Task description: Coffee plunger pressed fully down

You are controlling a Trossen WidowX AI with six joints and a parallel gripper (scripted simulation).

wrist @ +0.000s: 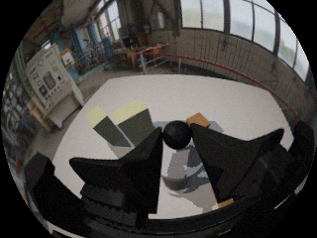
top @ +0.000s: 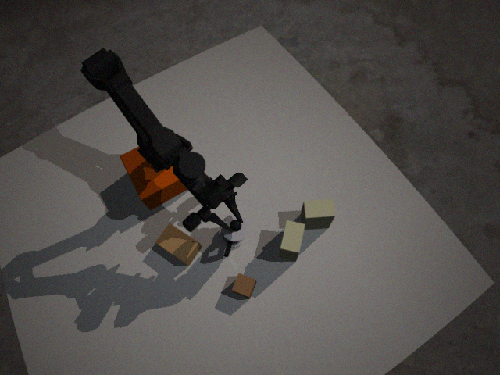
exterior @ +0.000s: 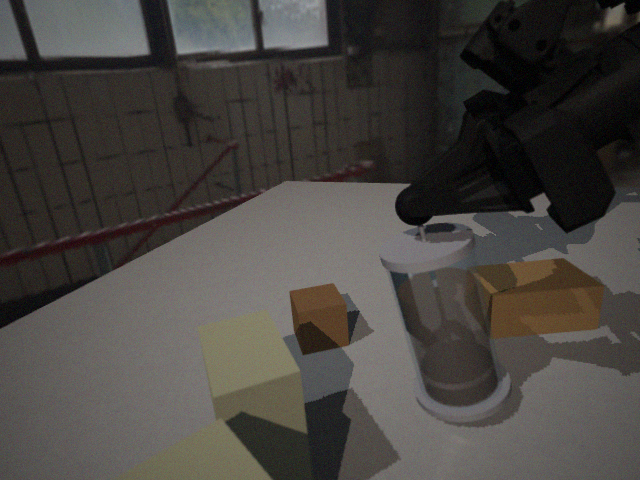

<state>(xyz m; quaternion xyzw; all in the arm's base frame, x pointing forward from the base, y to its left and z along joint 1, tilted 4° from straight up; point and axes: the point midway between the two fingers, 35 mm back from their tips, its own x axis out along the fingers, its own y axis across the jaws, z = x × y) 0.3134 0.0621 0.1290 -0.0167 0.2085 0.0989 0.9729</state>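
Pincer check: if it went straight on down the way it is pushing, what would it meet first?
The pincer, shut on the black round plunger knob, would likely meet the white round lid of the clear glass coffee press; only a short rod stub remains.

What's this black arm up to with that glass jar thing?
The arm's hand is clamped on the round knob of a coffee press and is pushing the plunger down. Only a short stub of rod shows above the lid, so the plunger is nearly down. The press stands tilted on the white table, among several blocks. The hand has not let go yet.
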